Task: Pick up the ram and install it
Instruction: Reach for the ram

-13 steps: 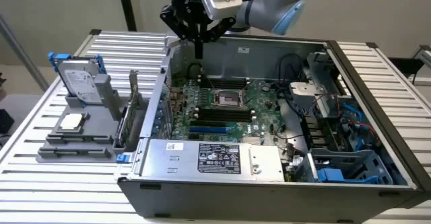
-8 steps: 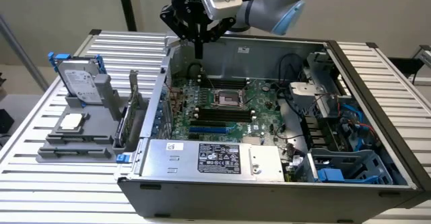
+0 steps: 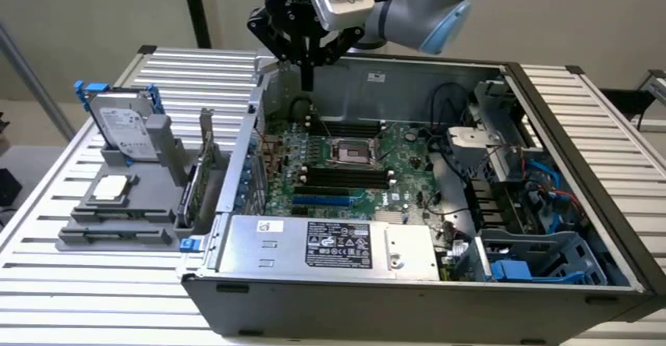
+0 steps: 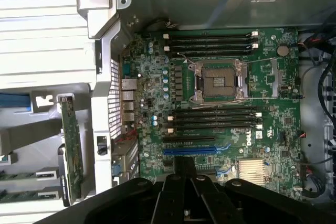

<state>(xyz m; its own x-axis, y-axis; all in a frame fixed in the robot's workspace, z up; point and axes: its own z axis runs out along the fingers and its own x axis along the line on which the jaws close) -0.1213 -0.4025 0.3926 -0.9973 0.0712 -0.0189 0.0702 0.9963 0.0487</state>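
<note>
Bench point(image 3: 62, 299): white slatted top, carrying everything. Open computer case point(image 3: 582, 229) fills the centre and the exterior view's right, green motherboard point(image 3: 406, 147) on its floor. Grey holder point(image 3: 115, 237) sits at the exterior view's lower left, beside the case. Ram point(image 4: 21, 174): green stick seated on edge in the holder, long axis parallel to the black motherboard slots point(image 3: 344, 178). Claw point(image 3: 308, 81): fingers pressed together, pinching nothing, pointing down above the motherboard's left part, well apart from the ram.
</note>
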